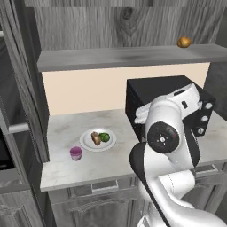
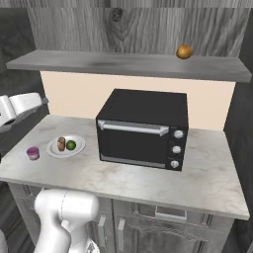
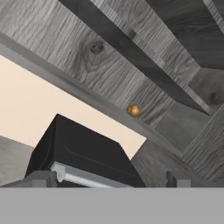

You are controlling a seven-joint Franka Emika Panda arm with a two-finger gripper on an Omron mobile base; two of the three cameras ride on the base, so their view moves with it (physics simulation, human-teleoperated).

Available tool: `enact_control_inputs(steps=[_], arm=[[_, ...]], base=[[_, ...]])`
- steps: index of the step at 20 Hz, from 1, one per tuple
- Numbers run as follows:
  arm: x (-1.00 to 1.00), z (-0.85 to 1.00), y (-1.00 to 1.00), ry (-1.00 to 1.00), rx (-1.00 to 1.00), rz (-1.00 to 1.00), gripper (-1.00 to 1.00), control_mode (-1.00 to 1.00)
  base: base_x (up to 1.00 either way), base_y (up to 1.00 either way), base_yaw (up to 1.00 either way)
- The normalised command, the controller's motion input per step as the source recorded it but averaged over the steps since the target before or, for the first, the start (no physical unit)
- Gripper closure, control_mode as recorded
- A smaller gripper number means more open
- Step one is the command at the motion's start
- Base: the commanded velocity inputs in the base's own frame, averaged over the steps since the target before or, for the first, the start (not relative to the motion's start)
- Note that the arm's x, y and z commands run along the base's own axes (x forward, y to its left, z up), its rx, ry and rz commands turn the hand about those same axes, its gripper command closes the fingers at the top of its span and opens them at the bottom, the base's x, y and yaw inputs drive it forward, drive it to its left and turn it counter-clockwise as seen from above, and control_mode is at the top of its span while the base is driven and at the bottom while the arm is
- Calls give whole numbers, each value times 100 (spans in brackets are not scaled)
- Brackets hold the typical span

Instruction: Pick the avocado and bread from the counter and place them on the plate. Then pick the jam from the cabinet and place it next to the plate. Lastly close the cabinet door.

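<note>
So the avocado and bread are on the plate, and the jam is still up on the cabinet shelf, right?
Not quite. The avocado and bread are on the plate, but the jam stands on the counter beside the plate, as the left base view shows.

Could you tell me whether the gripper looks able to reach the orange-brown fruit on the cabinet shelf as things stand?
Probably yes: the orange-brown fruit sits alone on the shelf, nothing stands before it, and the open gripper faces it.
</note>
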Motion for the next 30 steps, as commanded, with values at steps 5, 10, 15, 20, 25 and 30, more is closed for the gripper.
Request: enact_control_inputs(steps=[5,10,15,20,25,30], arm=[[-43,0,-13,-3,0,-7,-100,-100],[-29,0,0,0,0,-7,-100,-100],[-1,0,0,0,0,-4,-100,-100],[0,0,0,0,0,-1,-100,-100],[-13,-2,0,0,0,0,-100,-100],[-28,-5,0,0,0,0,-100,-100]], base=[[0,0,0],[0,0,0],[0,0,0],[0,0,0],[0,0,0],[0,0,0]])
